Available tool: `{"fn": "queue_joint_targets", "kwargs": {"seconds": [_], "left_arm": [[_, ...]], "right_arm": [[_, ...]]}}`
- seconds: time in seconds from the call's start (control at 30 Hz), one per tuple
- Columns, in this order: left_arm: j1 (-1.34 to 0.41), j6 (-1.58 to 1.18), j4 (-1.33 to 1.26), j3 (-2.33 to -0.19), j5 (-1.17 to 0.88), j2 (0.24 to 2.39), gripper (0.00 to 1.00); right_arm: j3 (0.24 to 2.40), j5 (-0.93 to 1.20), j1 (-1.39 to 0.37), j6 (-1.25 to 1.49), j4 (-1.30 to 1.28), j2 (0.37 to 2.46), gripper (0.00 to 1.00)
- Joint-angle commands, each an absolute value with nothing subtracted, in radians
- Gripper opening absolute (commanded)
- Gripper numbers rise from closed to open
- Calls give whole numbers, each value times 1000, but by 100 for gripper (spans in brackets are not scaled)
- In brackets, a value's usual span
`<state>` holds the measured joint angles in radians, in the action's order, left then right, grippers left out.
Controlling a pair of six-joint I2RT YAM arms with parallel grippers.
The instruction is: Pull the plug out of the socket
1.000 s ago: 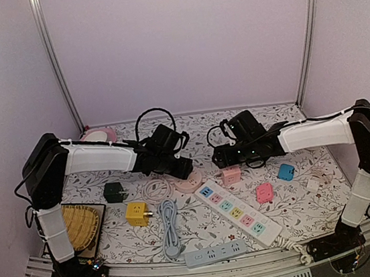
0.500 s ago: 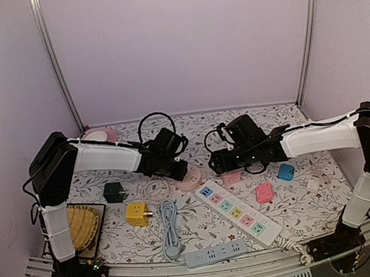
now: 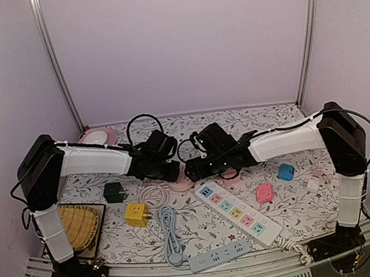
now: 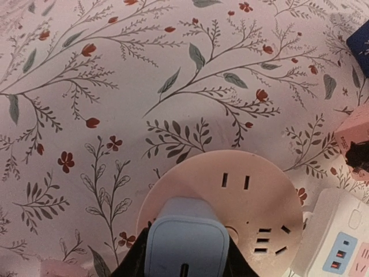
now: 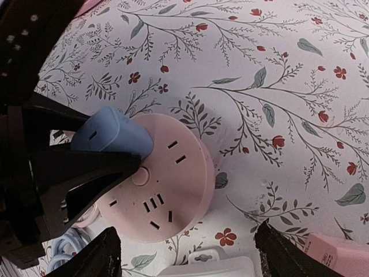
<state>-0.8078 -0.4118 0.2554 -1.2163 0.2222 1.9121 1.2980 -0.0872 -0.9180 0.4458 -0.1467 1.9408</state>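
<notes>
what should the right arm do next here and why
Probably lower the right gripper and close it on the round pink socket to pin it. The left gripper clamps the blue plug, which is seated in the socket, while the right jaws stand open over it. Pulling now would likely lift the socket too.

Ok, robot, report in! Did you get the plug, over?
Left tool gripping blue plug. Plug not yet out of pink socket. Right tool open, over socket. Nothing blocking.
</notes>
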Motion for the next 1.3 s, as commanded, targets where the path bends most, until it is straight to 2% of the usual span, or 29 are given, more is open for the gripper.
{"fn": "queue_joint_targets", "kwargs": {"seconds": [0.0, 0.3, 0.53, 0.93, 1.27], "left_arm": [[-816, -474, 227, -1191, 236, 1849, 1], [-815, -517, 128, -1114, 224, 1786, 0], [-817, -536, 125, -1135, 225, 1821, 0], [-807, -557, 138, -1207, 238, 1897, 0], [-788, -521, 46, -1158, 204, 1836, 0]], "right_arm": [[1373, -79, -919, 444, -139, 2017, 82], [1398, -20, -917, 477, -113, 2074, 82], [1453, -29, -909, 493, -118, 2143, 81], [1569, -185, -897, 484, -230, 2278, 81], [1568, -209, -894, 486, -284, 2319, 81]]}}
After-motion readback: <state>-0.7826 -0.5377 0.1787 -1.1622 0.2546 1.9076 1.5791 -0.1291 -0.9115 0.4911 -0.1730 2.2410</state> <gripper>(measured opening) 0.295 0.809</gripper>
